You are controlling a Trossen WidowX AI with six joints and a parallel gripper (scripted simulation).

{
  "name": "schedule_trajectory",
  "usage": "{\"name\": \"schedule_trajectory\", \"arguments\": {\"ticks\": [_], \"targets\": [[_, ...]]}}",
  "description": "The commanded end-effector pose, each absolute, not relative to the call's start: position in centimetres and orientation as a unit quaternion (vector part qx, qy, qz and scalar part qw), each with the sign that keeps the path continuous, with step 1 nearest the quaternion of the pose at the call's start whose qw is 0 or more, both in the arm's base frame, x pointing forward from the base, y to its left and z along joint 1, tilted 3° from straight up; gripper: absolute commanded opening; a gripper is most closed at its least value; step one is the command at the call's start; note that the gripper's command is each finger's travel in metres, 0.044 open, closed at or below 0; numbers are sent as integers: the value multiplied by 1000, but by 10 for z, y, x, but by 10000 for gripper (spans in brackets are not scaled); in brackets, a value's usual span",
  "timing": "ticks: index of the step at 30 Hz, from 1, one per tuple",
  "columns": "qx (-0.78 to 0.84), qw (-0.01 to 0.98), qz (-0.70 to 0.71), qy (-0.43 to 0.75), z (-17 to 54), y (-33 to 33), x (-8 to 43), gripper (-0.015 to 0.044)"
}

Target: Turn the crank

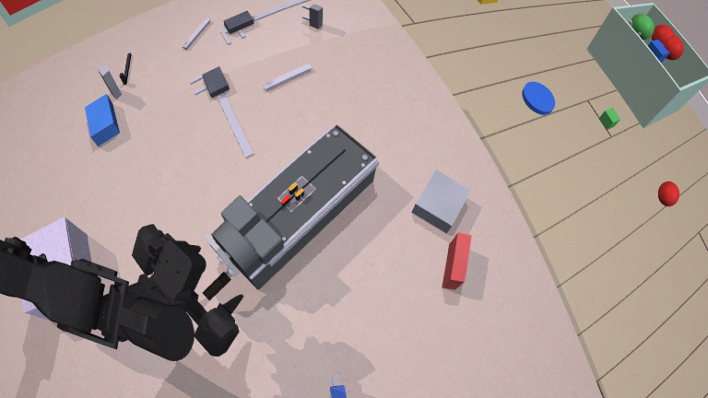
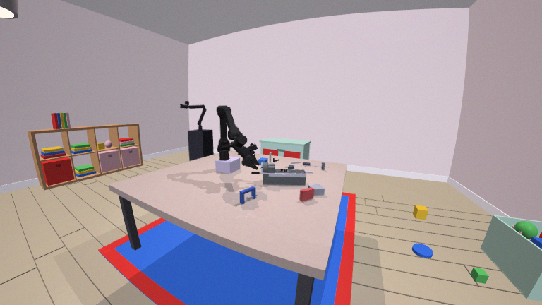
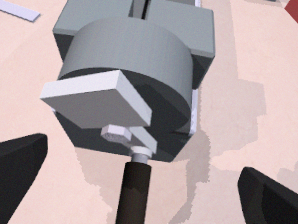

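The machine [image 1: 324, 197] [image 2: 284, 179] [image 3: 130, 50] is a long grey box with a round housing at its crank end. Its red pointer [image 1: 285, 199] lies off the two brass zero marks, on the crank side of one brass mark [image 1: 292, 187] and the other brass mark [image 1: 299, 193]. The pointer is out of the wrist view. The crank's dark handle [image 1: 216, 286] [image 2: 255, 172] [image 3: 133, 192] sticks out from the end face. My gripper [image 3: 145, 161] is open and empty. In the wrist view the handle shows between its wide-apart fingers, touching neither. One finger is hidden in the top view.
A grey block [image 1: 440, 200] and a red block [image 1: 457, 260] stand beyond the machine's long side. A blue block [image 1: 101, 120] and several loose metal parts lie on its other side. A blue arch [image 2: 247, 191] stands nearer the table's front edge.
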State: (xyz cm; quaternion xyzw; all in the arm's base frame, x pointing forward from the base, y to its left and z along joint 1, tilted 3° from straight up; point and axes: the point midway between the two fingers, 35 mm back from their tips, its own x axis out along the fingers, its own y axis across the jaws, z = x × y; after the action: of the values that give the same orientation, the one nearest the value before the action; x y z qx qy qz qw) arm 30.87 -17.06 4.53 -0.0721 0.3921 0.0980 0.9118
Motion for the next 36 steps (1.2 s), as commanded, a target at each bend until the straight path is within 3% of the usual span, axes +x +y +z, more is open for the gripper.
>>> {"name": "schedule_trajectory", "arguments": {"ticks": [1,36], "targets": [[-71,912,101,392,40,-169,307,440],[-71,912,101,392,-17,-172,306,440]]}}
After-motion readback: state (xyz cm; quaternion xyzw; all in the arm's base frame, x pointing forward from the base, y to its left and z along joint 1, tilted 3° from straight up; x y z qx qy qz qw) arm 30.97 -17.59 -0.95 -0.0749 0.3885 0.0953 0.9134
